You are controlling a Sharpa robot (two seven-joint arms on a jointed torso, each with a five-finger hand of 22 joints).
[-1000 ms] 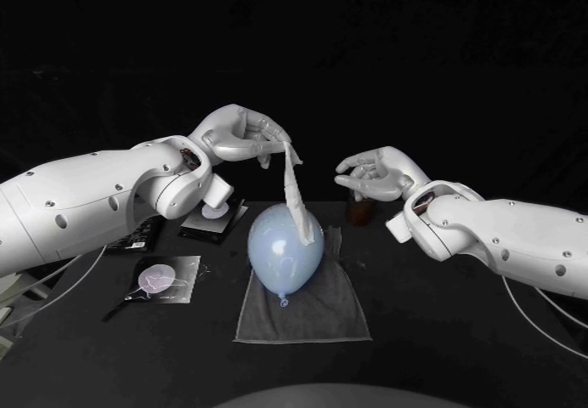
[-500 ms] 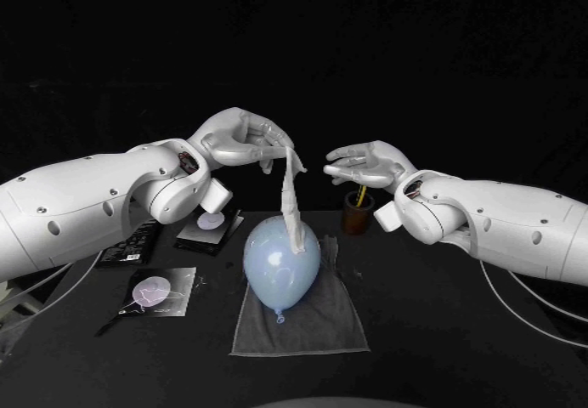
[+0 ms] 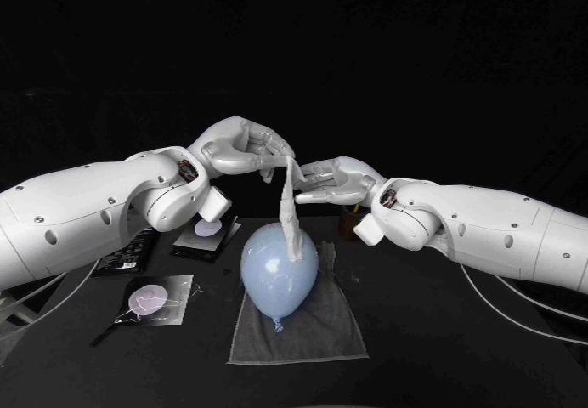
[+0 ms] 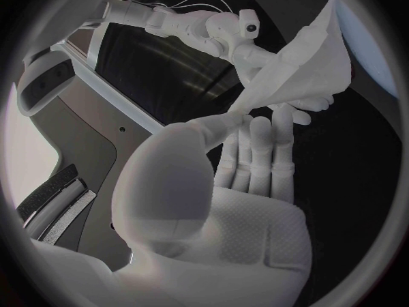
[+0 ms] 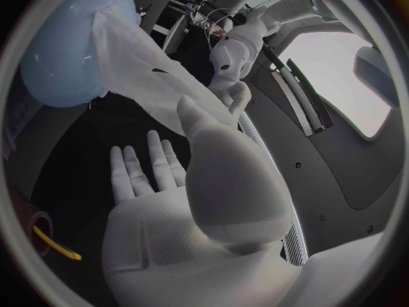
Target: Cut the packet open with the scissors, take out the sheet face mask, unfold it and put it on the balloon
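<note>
Black backdrop and a black surface (image 3: 416,340) frame the head view, where a pale blue balloon (image 3: 279,274) lies with its knot toward us on a grey towel (image 3: 300,333), which we take to be there to stop it rolling. Above it the left robot hand (image 3: 245,150) pinches the top of the sheet face mask (image 3: 289,211) between thumb and fingertip. It is high enough that the mask hangs as a narrow folded strip with its lower end resting on the balloon, and held so, it offers a free edge to open out. The right robot hand (image 3: 329,178) is a little below that pinch, its fingers spread and empty and their tips right at the strip; whether they touch it we cannot tell. A brown cup (image 3: 354,224) stands behind the balloon, mostly hidden by the right arm. A dark packet (image 3: 157,299) with a pale print lies by the left arm, its detail too small to read. In the left wrist view, the left robot hand (image 4: 247,184) presses thumb to fingertips on a gathered corner of the mask (image 4: 311,58), which fans out beyond and covers much of the other hand. In the right wrist view, the right robot hand (image 5: 162,205) lies flat with its fingers apart and nothing in it. The mask (image 5: 145,68) stretches past its thumb from the balloon (image 5: 64,44) toward the left pinch, and the thumb hides any contact. We judge the unfolding is at hand: the mask is out, not yet spread.
</note>
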